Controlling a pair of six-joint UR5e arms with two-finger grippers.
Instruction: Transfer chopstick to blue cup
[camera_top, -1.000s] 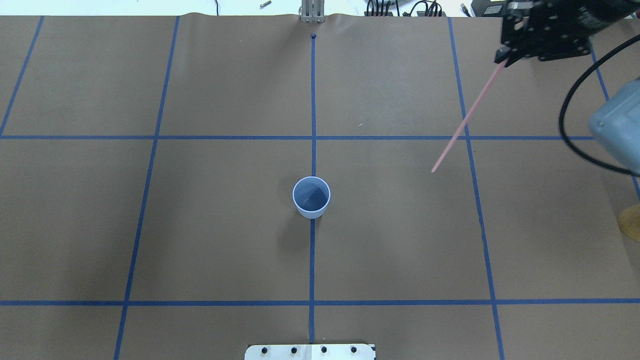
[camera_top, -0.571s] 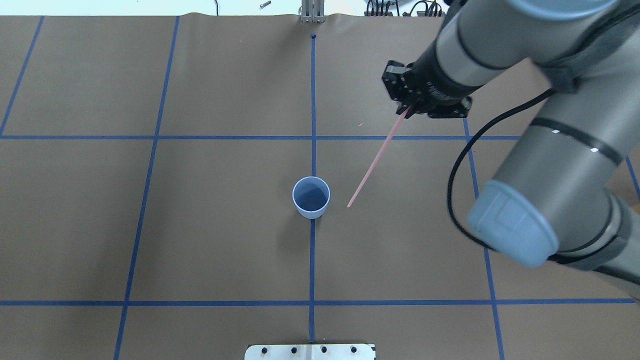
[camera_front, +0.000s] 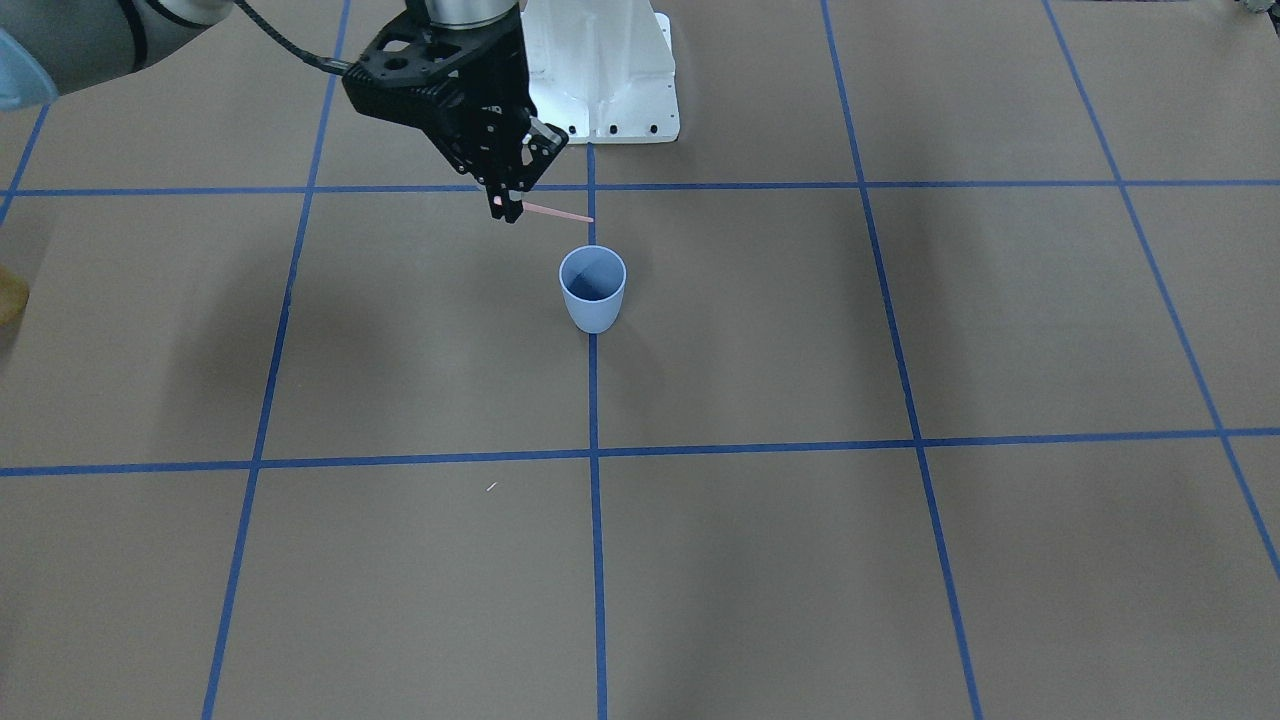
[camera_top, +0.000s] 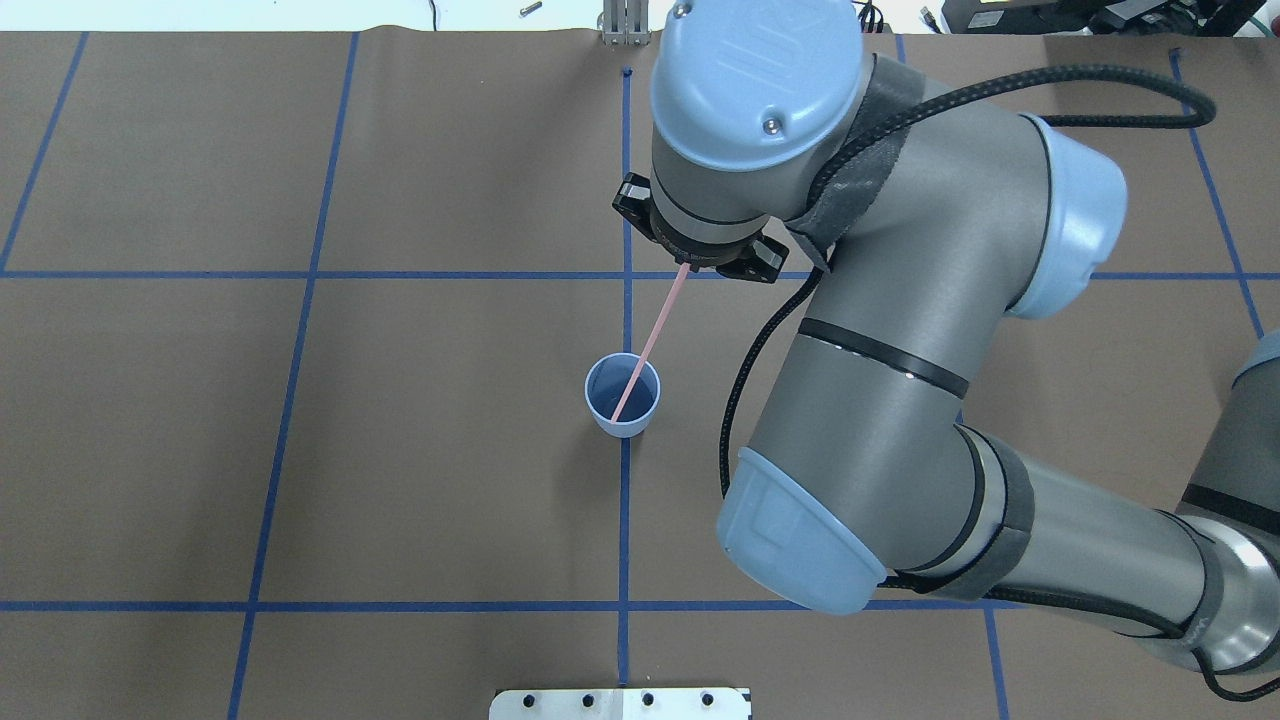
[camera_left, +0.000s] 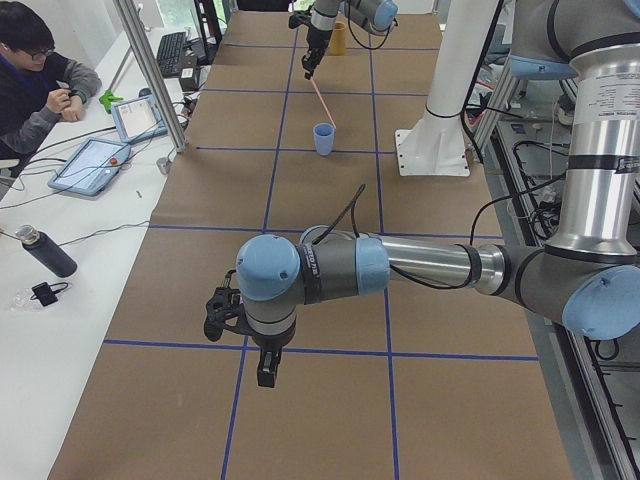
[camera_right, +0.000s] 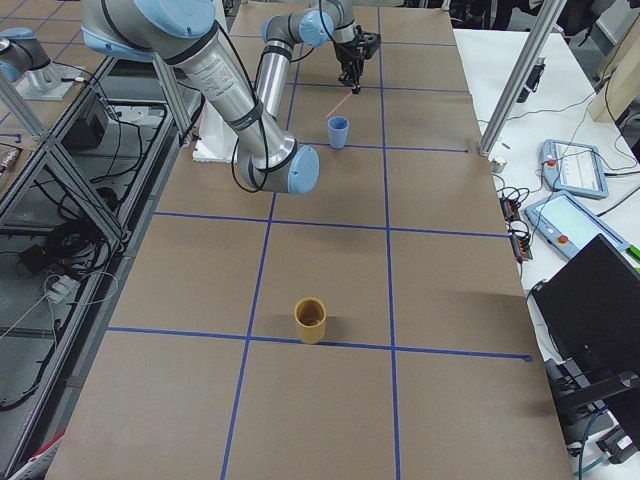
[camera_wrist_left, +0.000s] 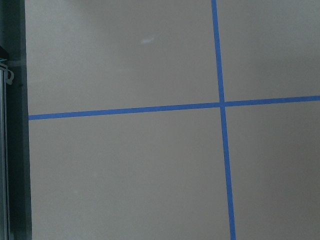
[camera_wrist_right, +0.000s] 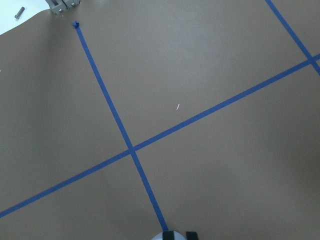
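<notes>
The blue cup stands upright at the table's centre on the blue tape line and also shows in the front view. My right gripper is shut on one end of a thin pink chopstick, held tilted above the table. In the overhead view the chopstick's free end lies over the cup's opening; in the front view its tip hovers just above the rim on the robot's side. My left gripper shows only in the exterior left view, low over the table far from the cup; I cannot tell whether it is open.
A yellow-brown cup stands at the table's right end. The white robot base is on the near side of the blue cup. The right arm's elbow hangs over the table's right half. An operator sits beyond the far edge.
My right arm has swung from the far right corner leftward with the chopstick, bringing its tip from right of the cup to over the cup's opening. The cup has not moved.
</notes>
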